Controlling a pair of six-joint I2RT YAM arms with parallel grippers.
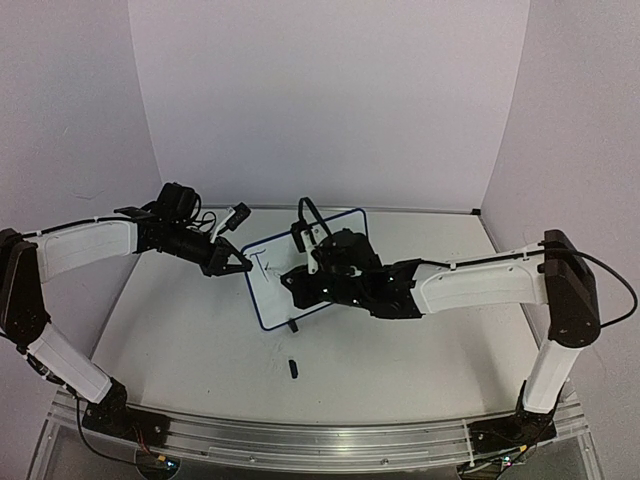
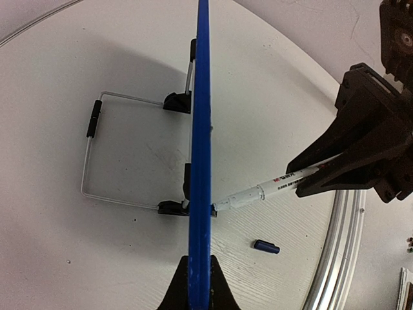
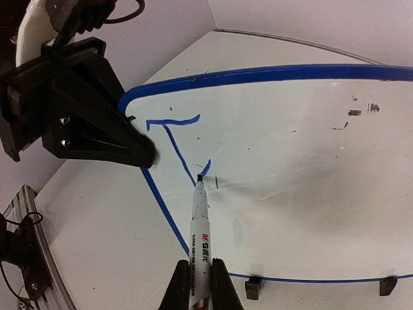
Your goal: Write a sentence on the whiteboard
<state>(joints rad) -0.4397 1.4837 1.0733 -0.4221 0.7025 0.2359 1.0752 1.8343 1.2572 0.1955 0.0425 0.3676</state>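
Note:
The whiteboard (image 1: 270, 297) stands on its wire stand (image 2: 90, 155) mid-table, edge-on in the left wrist view (image 2: 201, 129). My left gripper (image 2: 200, 274) is shut on its blue rim at the left edge (image 1: 238, 265). My right gripper (image 3: 200, 274) is shut on a white marker pen (image 3: 199, 226), uncapped, its tip touching the board face (image 3: 290, 168). Of the sentence only a blue "T" (image 3: 171, 132) and a short stroke (image 3: 206, 166) at the pen tip show. In the top view the right gripper (image 1: 300, 282) is in front of the board.
The pen's dark cap (image 1: 293, 368) lies on the table in front of the board, also in the left wrist view (image 2: 266, 246). Black clip feet (image 3: 253, 287) hold the board's lower edge. A metal rail (image 1: 300, 435) runs along the near table edge.

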